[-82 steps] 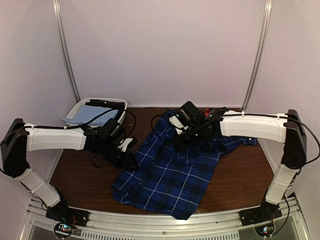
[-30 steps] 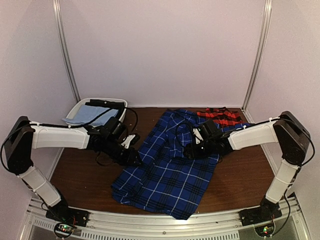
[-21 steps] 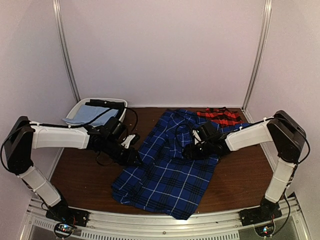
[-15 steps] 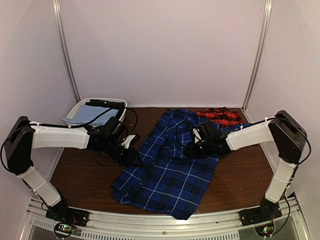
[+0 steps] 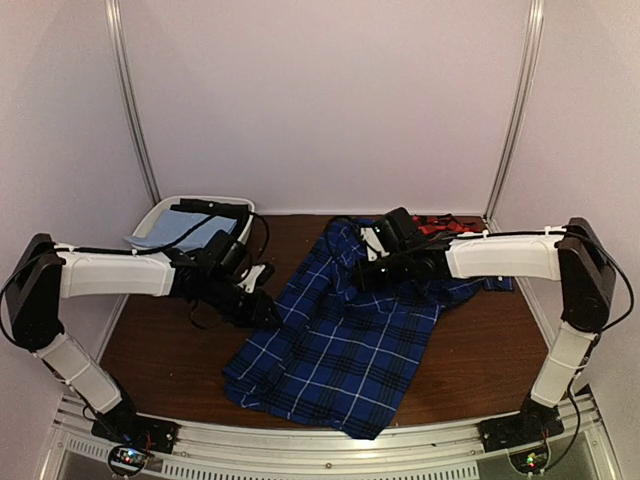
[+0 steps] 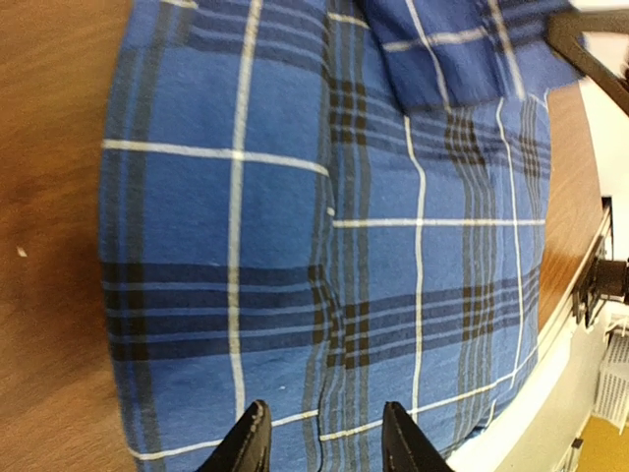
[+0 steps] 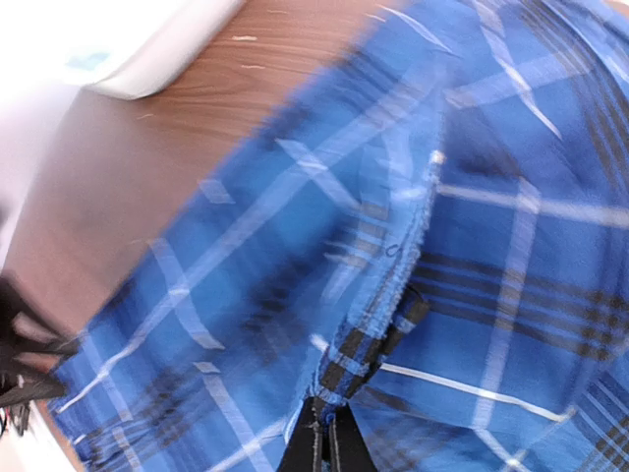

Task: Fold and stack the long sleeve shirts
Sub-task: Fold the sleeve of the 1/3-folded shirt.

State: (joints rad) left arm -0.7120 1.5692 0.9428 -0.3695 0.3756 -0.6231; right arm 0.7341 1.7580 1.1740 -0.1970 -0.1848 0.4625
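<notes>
A dark blue plaid long sleeve shirt lies spread across the middle of the brown table. My right gripper is shut on a raised seam fold of this shirt. The pinched cloth bunches just above the closed right gripper. My left gripper sits low at the shirt's left edge. Its fingers stand apart over flat blue cloth, so the left gripper is open and holds nothing. A red-and-black check shirt shows at the back right, mostly hidden by the right arm.
A white bin at the back left holds a light blue cloth, with a black garment on its far rim. The bin also shows blurred in the right wrist view. Walls close in on three sides.
The right gripper shut on a fold of the blue shirt and drew it up and toward the back. The left arm stayed where it was.
</notes>
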